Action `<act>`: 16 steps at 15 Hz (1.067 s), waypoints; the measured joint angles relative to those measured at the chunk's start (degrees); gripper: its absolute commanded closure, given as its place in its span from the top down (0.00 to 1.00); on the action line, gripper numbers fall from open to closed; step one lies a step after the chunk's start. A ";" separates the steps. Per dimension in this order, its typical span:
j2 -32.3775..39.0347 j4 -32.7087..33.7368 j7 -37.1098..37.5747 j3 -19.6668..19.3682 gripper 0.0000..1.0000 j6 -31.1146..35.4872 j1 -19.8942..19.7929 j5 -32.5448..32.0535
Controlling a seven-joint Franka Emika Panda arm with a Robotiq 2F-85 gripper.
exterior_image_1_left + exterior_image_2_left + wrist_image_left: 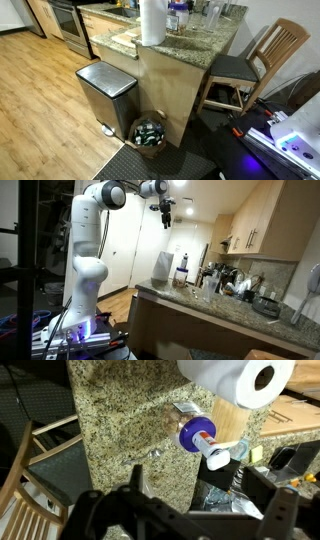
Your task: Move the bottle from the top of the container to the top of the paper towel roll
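Observation:
In the wrist view, a small bottle with a white cap stands on a container with a blue lid on the granite counter. The white paper towel roll stands just beside them. My gripper is open and empty, its fingers spread high above the bottle. In an exterior view the gripper hangs well above the roll and the bottle. In an exterior view the roll and the bottle stand on the counter, and the gripper is out of view.
Glasses and other bottles crowd the counter beside the roll. A steel trash can and a basket of bottles stand on the floor against the counter. A wooden chair is at its end.

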 measured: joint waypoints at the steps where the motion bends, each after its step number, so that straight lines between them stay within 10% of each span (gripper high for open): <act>1: 0.45 0.24 1.99 -0.61 1.00 0.16 -0.02 1.08; 7: 10.02 6.94 9.73 -8.84 1.00 2.80 -1.53 9.55; 16: 16.45 9.86 17.67 -10.23 1.00 0.54 -2.32 15.07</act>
